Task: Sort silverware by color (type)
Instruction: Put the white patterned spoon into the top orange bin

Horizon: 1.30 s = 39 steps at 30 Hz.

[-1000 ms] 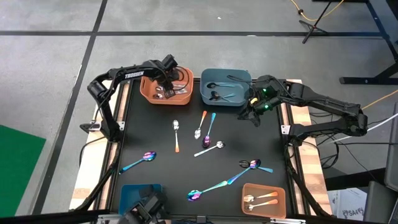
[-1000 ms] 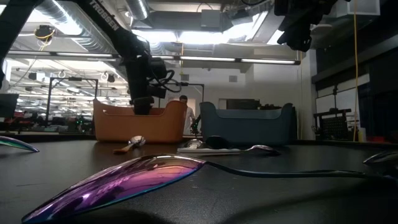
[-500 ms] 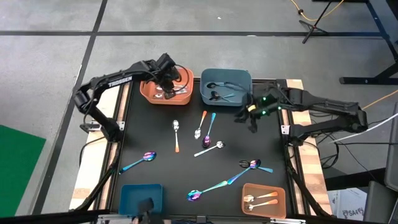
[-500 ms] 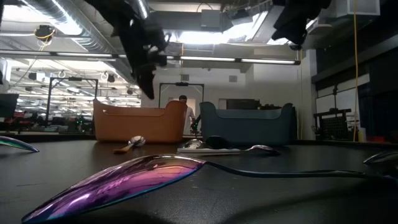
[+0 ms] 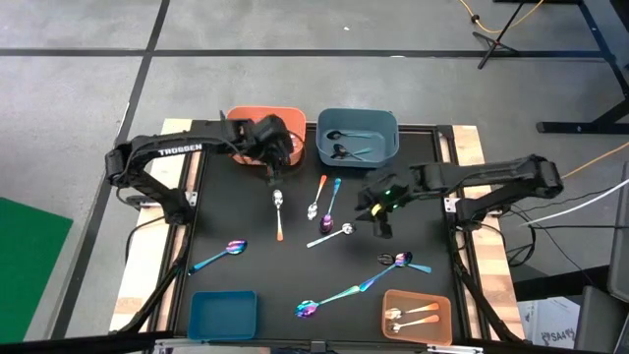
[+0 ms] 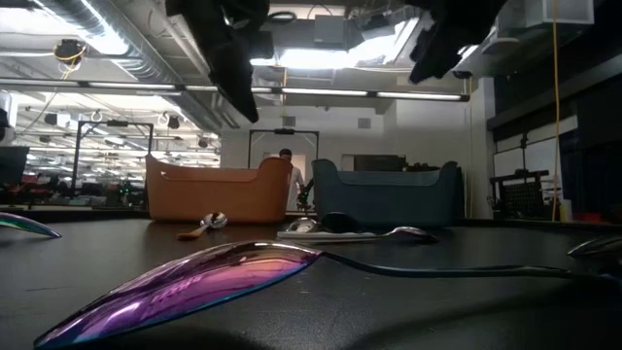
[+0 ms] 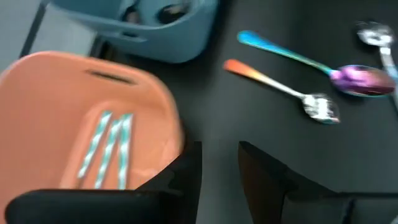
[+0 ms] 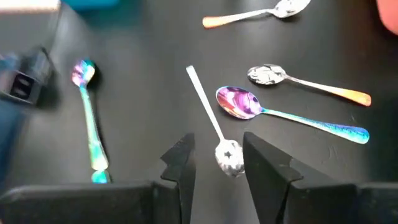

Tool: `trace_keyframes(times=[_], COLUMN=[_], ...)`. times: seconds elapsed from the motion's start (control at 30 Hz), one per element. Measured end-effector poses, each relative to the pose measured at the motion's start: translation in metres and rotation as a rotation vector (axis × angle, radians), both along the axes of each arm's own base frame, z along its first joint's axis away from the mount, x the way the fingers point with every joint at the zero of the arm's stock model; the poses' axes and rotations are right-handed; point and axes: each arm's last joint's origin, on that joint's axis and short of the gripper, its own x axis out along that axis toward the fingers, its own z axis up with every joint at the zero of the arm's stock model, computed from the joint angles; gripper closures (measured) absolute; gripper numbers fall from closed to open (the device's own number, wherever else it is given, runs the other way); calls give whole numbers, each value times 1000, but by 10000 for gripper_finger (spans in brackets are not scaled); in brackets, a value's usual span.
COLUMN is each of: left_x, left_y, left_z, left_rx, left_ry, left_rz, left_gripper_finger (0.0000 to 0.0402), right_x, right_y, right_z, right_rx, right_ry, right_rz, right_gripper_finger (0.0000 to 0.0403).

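Sort partly done: bins hold some spoons, about eight remain on the counter (image 5: 246, 211).
We see left gripper (image 5: 272, 169) and right gripper (image 5: 378, 218) fingers apart, empty, right over plain silver spoon (image 8: 214, 132).

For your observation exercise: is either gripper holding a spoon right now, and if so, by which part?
Nothing is held. The left gripper is open and empty beside the orange bin; the right gripper is open above the plain silver spoon.

Matt black surface (image 5: 246, 211) under my arms, smooth. Iridescent purple-blue metal spoon (image 6: 209, 277), mirror-glossy. Plain silver metal spoon (image 8: 214, 134), polished. Orange plastic bin (image 6: 216, 192) and blue plastic bin (image 6: 389, 194), smooth, dull sheen. My grippers' fingers (image 8: 270, 165): matt black plastic.
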Motion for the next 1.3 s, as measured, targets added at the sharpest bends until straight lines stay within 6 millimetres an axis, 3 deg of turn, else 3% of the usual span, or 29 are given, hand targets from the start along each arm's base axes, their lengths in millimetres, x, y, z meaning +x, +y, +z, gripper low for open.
trace_keyframes(times=[0.2, 0.63, 0.93, 1.3], left_x=[12, 20, 16, 4], left_y=[-35, -90, -120, -143], left_z=[0, 0, -3, -8], left_rx=[-13, -39, -47, -33], left_ry=[-8, -15, 31, 124], left_rz=[-78, -149, -167, -120], left_gripper_finger=[303, 303, 303, 303], right_x=[26, 60, 77, 83], right_y=[14, 16, 17, 18], right_z=[-28, -86, -110, -133], right_rx=[-76, -116, -116, -118], right_ry=[37, 165, 153, 211], right_rz=[94, 111, 111, 114], right_gripper_finger=[283, 283, 283, 283])
